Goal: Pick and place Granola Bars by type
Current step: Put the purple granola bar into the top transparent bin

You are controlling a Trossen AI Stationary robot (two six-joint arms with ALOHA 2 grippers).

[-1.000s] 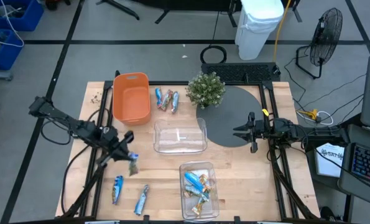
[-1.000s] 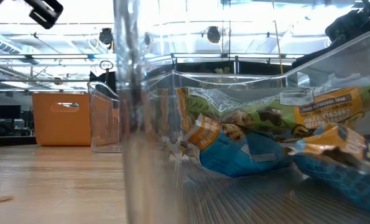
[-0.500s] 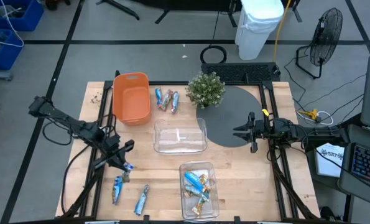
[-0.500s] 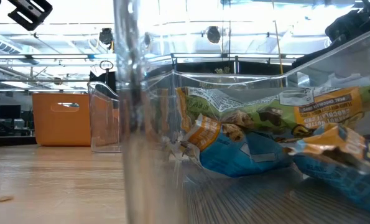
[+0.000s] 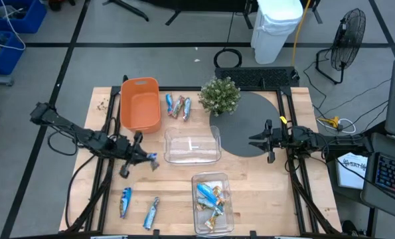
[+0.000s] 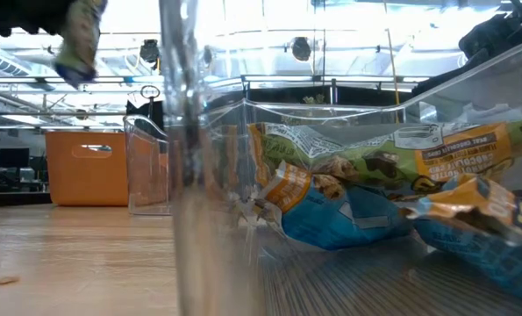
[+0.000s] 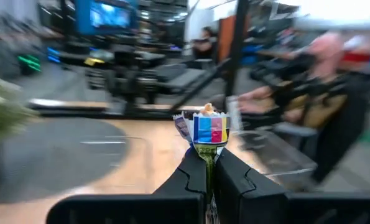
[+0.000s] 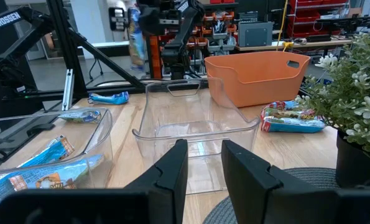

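The counter [image 5: 263,199] is a pale wooden top set in a dark frame, standing on a grey floor marked with black lines. Around it are a white bin [image 5: 277,23], a black floor fan [image 5: 346,40] and blue crates [image 5: 11,26] at the far left corner; the low and wrist views look into a workshop with shelving, screens and blurred people beyond.

On the counter an orange bin [image 5: 140,104] sits at the far left, with three granola bars [image 5: 176,106] lying just beside it. A small potted plant [image 5: 220,96] stands next to a dark round mat [image 5: 250,124]. An empty clear bin [image 5: 192,146] lies mid-counter, and a second clear bin [image 5: 212,200] near the front edge holds several blue and gold bars. Two more blue bars [image 5: 126,201] lie loose on the wood at the front left.

The left gripper [image 5: 146,159] hangs above the counter just left of the empty clear bin, its fingers pinched tight on a blue-wrapped bar [image 7: 208,129], which stands up from between the fingertips in the left wrist view. The right gripper [image 5: 255,140] rests over the dark mat, its fingers a moderate way apart with nothing between them, pointing toward the empty clear bin.

In the low view the wall of the filled bin stands right before the lens and blocks most of the counter.
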